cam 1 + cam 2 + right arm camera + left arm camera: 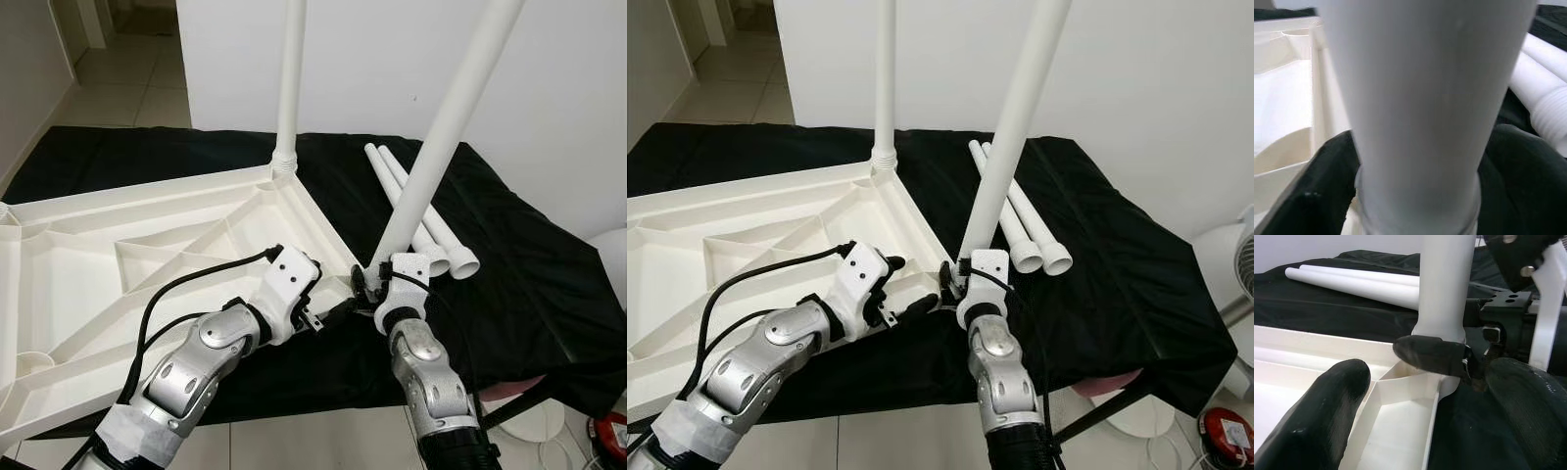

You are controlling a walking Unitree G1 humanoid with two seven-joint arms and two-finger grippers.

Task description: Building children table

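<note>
The white table top point(118, 245) lies upside down on a black-clothed table point(529, 284). One white leg point(290, 78) stands upright in its far corner. A second leg point(446, 127) leans to the right from the near corner, and my right gripper point(370, 286) is shut around its base. In the right wrist view the leg point(1425, 98) runs between the black fingers point(1317, 196). My left gripper point(328, 292) is open just left of that corner, its fingers point(1327, 416) straddling the top's rim point(1400, 396). Two spare legs point(421, 211) lie on the cloth behind.
A white wall stands right behind the table. Tiled floor runs off to the far left through a doorway. A white round object point(612, 255) and a red item point(612, 436) are on the right by the table's edge.
</note>
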